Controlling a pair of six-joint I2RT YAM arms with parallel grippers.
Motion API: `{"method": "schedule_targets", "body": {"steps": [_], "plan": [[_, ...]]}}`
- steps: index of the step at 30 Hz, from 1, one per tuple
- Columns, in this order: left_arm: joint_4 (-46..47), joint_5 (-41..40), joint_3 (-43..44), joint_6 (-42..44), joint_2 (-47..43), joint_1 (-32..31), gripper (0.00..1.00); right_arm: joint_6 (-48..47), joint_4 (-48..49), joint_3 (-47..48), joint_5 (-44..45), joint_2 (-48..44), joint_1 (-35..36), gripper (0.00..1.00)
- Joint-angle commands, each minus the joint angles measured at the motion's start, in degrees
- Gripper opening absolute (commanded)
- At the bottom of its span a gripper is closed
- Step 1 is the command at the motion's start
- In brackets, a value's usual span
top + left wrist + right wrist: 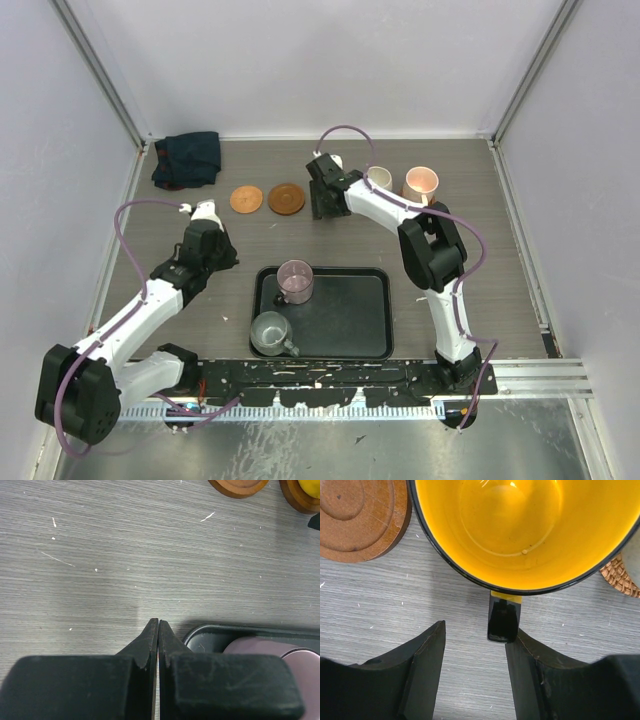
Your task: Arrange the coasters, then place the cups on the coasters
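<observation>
The yellow cup [520,525] fills the top of the right wrist view, its black handle [504,620] pointing at my right gripper [476,632]. That gripper is open; the handle's end sits at the tip of its right finger, and nothing is gripped. From above, my right gripper [325,195] hides this cup. The left wrist view shows the yellow cup [311,486] on a coaster [299,499]. Two bare coasters [246,199] [286,198] lie left of it. Cream [380,180] and pink [421,182] cups stand to the right. My left gripper [158,622] is shut and empty.
A black tray [340,320] at the near middle holds the purple cup [295,281] and the grey-green cup [270,333]. A dark folded cloth [187,158] lies at the back left. A woven mat [620,577] shows under the cream cup.
</observation>
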Motion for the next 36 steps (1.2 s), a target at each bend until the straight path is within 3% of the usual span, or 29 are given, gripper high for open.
{"method": "schedule_targets", "body": {"steps": [1, 10, 17, 20, 25, 27, 30, 36], "plan": [[2.5, 0.8, 0.1, -0.2, -1.0, 0.2, 0.0, -0.2, 1.9, 1.5, -0.1, -3.5, 0.7, 0.56], [2.7, 3.7, 0.1, 1.8, -1.6, 0.2, 0.0, -0.7, 1.6, 2.0, -0.1, -3.3, 0.9, 0.56], [3.0, 12.8, 0.3, 4.6, -4.2, 0.2, 0.02, -0.5, 1.1, -1.2, 0.9, -6.3, 2.4, 0.57], [1.7, 18.0, 1.0, 6.5, -5.9, 0.0, 0.15, -0.3, 1.1, -4.5, 2.0, -9.6, 3.7, 0.58], [-3.0, 22.0, 3.8, 9.6, -8.2, -1.2, 0.25, 0.7, 1.8, -10.2, 4.6, -16.5, 6.4, 0.59], [-3.8, 22.6, 4.5, 10.3, -8.7, -2.1, 0.31, 0.9, 2.0, -11.5, 5.3, -18.7, 7.1, 0.6], [-4.5, 23.2, 5.3, 10.9, -8.7, -4.2, 0.48, 1.2, 2.2, -13.5, 6.8, -21.7, 8.0, 0.6], [-6.9, 20.1, 6.5, 12.1, -5.7, -11.8, 0.61, 2.0, 5.0, -19.5, 9.7, -30.2, 8.8, 0.6]]}}
